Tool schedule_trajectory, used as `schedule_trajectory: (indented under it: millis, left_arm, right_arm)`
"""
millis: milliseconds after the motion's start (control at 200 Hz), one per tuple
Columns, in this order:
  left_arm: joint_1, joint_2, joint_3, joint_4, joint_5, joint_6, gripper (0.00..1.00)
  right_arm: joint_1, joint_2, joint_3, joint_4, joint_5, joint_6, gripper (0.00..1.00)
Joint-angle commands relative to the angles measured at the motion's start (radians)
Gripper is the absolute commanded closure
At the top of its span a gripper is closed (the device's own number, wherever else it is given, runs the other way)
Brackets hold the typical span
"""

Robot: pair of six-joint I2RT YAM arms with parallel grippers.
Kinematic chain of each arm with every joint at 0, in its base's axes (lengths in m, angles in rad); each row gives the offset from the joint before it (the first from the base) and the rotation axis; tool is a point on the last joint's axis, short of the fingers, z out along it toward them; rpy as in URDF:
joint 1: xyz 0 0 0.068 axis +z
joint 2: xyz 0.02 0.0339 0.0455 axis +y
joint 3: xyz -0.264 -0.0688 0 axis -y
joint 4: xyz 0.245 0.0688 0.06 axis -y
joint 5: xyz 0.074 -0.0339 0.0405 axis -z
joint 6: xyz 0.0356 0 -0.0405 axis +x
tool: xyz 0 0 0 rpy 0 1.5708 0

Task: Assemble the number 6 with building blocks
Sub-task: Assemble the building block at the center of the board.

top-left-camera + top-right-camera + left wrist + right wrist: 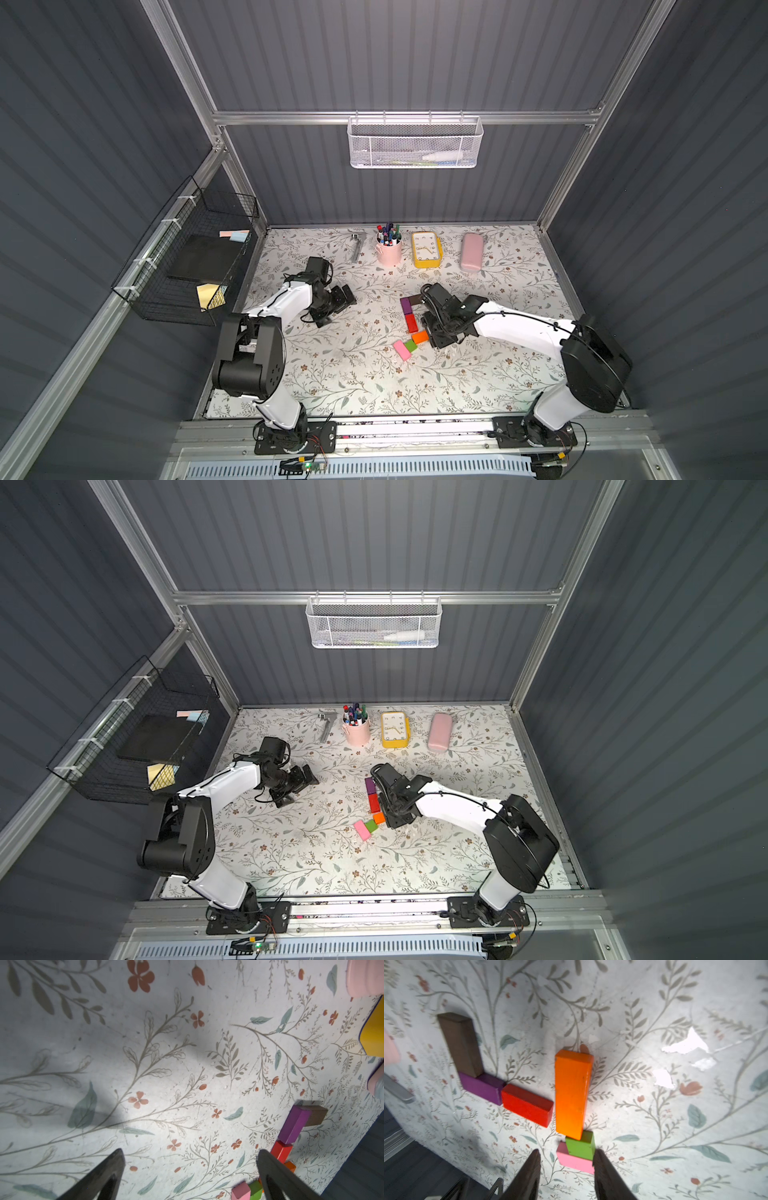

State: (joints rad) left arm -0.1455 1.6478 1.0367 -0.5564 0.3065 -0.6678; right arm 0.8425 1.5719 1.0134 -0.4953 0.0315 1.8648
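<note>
The building blocks lie mid-table in both top views. A brown bar (459,1043) meets a purple bar (481,1088) at a corner, and a red bar (527,1105) continues the purple one. The long orange bar (572,1093) lies crosswise by the red bar's end. A green cube (580,1147) touches the orange bar's near end, with the pink bar (575,1162) against it. My right gripper (567,1152) hovers open over the green and pink blocks (410,345), gripping nothing. My left gripper (191,1152) is wide open and empty, left of the blocks (347,296).
Along the back edge stand a metal tool (356,245), a pink pen cup (389,249), a yellow clock (426,249) and a pale pink case (471,252). A black wire basket (187,266) hangs on the left wall, a white mesh basket (415,143) on the back wall.
</note>
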Motion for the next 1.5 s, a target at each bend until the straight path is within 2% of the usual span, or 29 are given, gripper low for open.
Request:
schedule_trajectory:
  millis: [0,215,380,545,695,925,1106,1371,1491]
  left_arm:
    - [0.006,-0.031,-0.02,-0.01,-0.017,-0.016,0.01]
    - [0.007,-0.065,-0.028,-0.007,-0.058,-0.027,0.01]
    - [0.005,-0.084,-0.056,0.042,-0.06,-0.075,0.01]
    - [0.006,-0.089,-0.056,0.034,-0.065,-0.07,0.01]
    - [0.006,-0.091,-0.056,0.033,-0.064,-0.068,0.0]
    - [0.006,-0.08,-0.06,0.036,-0.063,-0.065,0.01]
    - [0.006,-0.077,-0.058,0.035,-0.059,-0.063,0.01]
    - [0.006,-0.078,-0.047,0.023,-0.05,-0.059,0.0]
    - [0.006,-0.077,-0.043,0.027,-0.049,-0.062,0.01]
  right_arm:
    - [-0.002,-0.025,-0.038,-0.003,0.054,0.116,0.55]
    - [-0.036,-0.022,0.006,-0.071,0.045,-0.077,0.55]
    - [-0.065,-0.001,-0.042,-0.019,-0.065,-0.116,0.56]
    - [-0.06,0.057,-0.009,-0.051,-0.148,-0.182,0.56]
    - [-0.046,0.104,-0.011,-0.035,-0.195,-0.184,0.58]
    - [-0.042,0.115,-0.023,-0.024,-0.206,-0.17,0.59]
    - [-0.045,0.052,-0.018,-0.026,-0.095,-0.162,0.59]
    - [-0.121,0.052,0.027,-0.111,-0.048,-0.23,0.58]
    - [-0.15,0.102,0.079,-0.167,-0.078,-0.264,0.53]
